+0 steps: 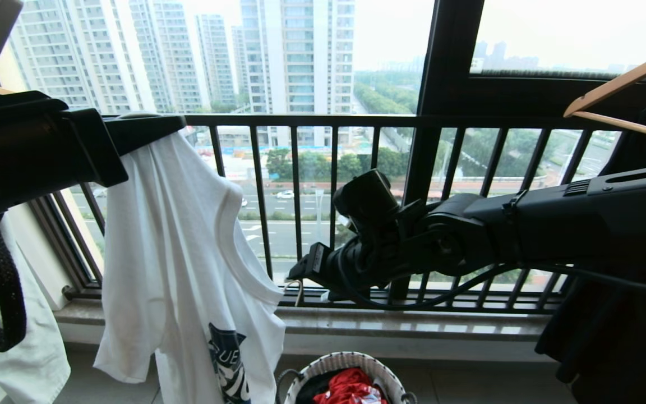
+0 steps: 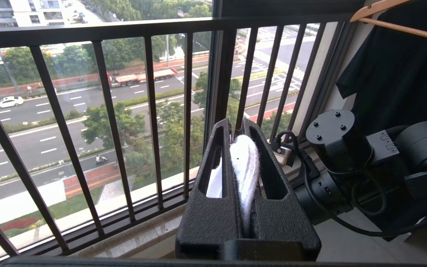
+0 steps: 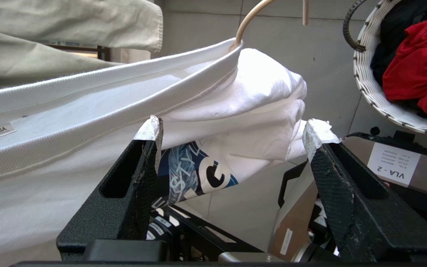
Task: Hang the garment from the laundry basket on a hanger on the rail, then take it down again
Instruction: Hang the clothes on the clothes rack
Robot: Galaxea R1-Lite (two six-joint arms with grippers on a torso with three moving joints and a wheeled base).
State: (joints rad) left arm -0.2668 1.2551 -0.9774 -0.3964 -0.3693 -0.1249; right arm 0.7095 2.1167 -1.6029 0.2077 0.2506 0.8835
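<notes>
A balcony window with a black barred railing (image 1: 356, 120) looks out on tower blocks and a road; a stone sill runs below it. At about nine o'clock in the head view the left gripper (image 1: 149, 124) holds the white T-shirt (image 1: 183, 252) up, its jaws pinched tight on a fold of the white cloth, as the left wrist view confirms. The shirt hangs limp from that pinch, its dark blue print low at six o'clock. The laundry basket (image 1: 323, 367) sits on the floor at six o'clock with a red cloth (image 1: 351, 390) inside. The right gripper (image 3: 232, 133) reaches in from three o'clock with its jaws spread apart, holding nothing; its wrist view shows the shirt's ribbed collar (image 3: 124, 107) just ahead and a cream-white hanger (image 3: 247, 20) poking out of the neck opening. A wooden hanger (image 1: 620, 90) shows at two o'clock.

The step looks like seating the shirt on the hanger. To do it well, the right gripper should take the collar or shoulder seam rather than loose body cloth, and the left should keep its pinch until the hanger bears the weight, or the shirt may slide off.
</notes>
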